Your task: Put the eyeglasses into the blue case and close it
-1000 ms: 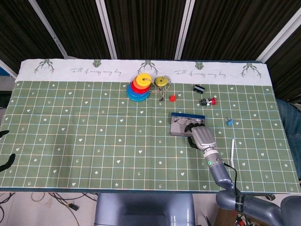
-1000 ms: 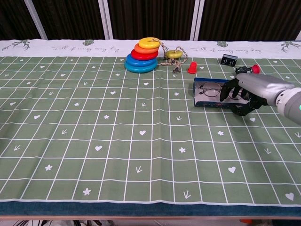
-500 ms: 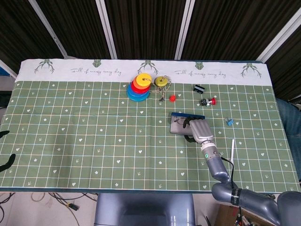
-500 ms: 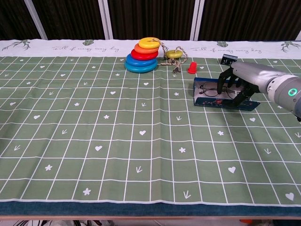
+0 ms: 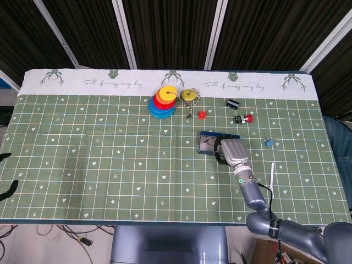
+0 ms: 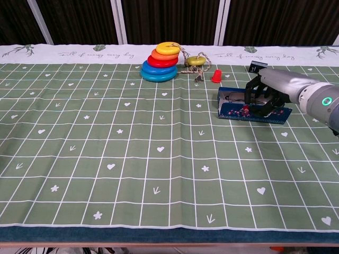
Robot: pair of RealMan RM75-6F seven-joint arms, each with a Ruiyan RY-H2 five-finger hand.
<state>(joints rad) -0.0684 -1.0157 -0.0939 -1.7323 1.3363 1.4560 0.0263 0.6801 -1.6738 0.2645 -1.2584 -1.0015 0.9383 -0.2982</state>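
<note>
**Lid coming down on the glasses case**

The right hand (image 6: 267,91) arches over the blue case (image 6: 253,111), its fingers (image 6: 253,94) curled down onto the far side of the case, and they appear to press on the lid rather than clamp anything; whether they actually grip its edge cannot be told. The eyeglasses (image 6: 231,97) lie inside the case, just left of the fingers, with only part of the frame showing in the chest view. From the head view the right hand (image 5: 233,152) covers most of the case (image 5: 209,142).

In my judgement the glasses are already in and the closing step is in hand. The next move calls for pushing the lid fully down and flat, keeping the frame clear of the rim so nothing is pinched, then lifting the fingers away.

The left hand shows only at the left edge of the head view.

Counted on the table (image 6: 132,174): one case, one pair of eyeglasses, one stack of coloured rings (image 6: 160,62) well to the left beyond the fingers, and one small red cone (image 6: 215,76) just behind the case.
</note>
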